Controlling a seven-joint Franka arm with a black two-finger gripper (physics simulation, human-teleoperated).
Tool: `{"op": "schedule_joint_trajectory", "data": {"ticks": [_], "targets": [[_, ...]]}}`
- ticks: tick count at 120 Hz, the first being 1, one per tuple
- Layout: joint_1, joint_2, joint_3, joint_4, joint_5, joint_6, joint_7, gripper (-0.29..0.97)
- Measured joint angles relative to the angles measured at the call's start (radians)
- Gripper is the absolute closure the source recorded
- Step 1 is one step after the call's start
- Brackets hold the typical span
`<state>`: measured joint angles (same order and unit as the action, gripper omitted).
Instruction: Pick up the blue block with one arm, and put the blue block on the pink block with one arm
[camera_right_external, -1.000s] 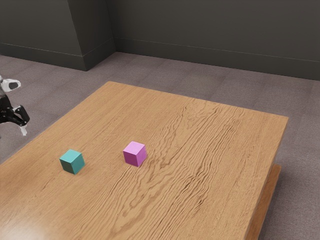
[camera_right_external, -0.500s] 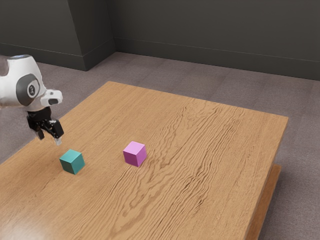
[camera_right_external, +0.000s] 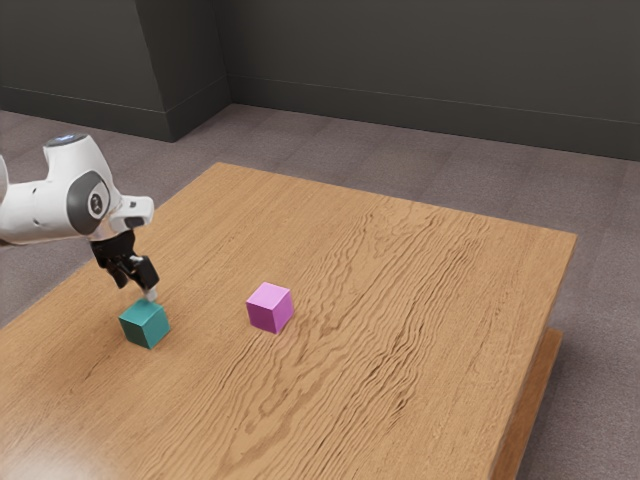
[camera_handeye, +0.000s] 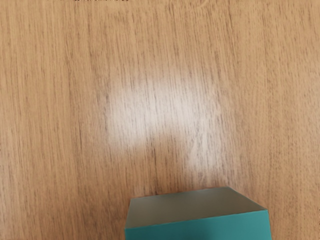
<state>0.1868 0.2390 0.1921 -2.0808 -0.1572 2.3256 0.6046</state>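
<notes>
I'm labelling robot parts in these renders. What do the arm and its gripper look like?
The arm has a smooth, rounded white shell, with a round grey cap set in a dark ring on the side of its joint. The gripper at its end is black and blocky, much darker than the shell.

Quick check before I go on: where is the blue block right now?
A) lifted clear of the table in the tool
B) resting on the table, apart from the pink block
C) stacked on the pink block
B: in the exterior view the blue block sits flat on the table, with bare wood between it and the pink block, and the tool is close over it.
</notes>
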Motion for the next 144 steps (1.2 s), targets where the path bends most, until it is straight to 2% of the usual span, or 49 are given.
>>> {"op": "schedule_joint_trajectory", "data": {"ticks": [32,75,125,144], "targets": [[-0.001,0.047,-0.006,0.003,-0.022,0.011,-0.13,0.01],[-0.002,0.051,-0.019,-0.01,-0.027,0.02,-0.233,0.04],[-0.002,0.072,-0.023,-0.023,-0.026,0.063,-0.214,0.07],[-0.002,0.074,-0.024,-0.03,-0.024,0.08,-0.18,0.12]]}}
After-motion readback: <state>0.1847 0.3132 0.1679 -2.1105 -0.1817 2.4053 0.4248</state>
